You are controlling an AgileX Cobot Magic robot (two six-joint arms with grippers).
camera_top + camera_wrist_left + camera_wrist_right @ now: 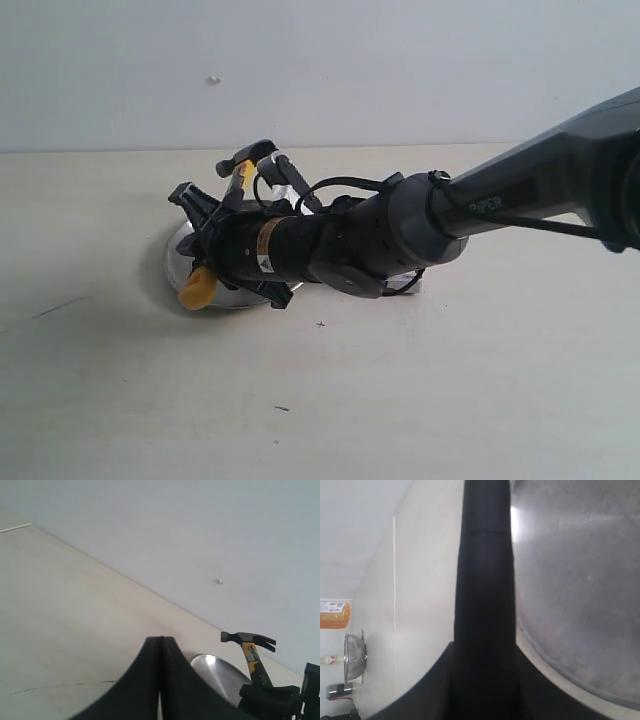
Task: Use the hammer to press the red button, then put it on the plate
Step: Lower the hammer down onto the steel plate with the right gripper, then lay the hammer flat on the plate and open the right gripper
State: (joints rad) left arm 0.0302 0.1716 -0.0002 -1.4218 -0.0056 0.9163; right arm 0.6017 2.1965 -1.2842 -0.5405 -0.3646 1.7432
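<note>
Placement turns on one relation: the round, shallow silver metal plate (178, 262), left of the counter's (450, 400) middle, lies straight beneath my right end effector (222, 240). That end effector is clamped part-way closed on the black handle of the small claw hammer with the yellow neck (240, 176). The hammer's long axis tilts from its yellow end cap (197, 288), low over the plate's near rim, up to the dark head toward the counter's far edge. I judge that lowering it and laying it flat is what remains. My left end effector (160, 642) is shut on nothing and farther off. Its wrist view shows the head raised above the plate (220, 672). The right wrist view gives brushed metal (580, 580) beside a dark shaft, and a few distant items at the left edge. I cannot find the red button in any view.
</note>
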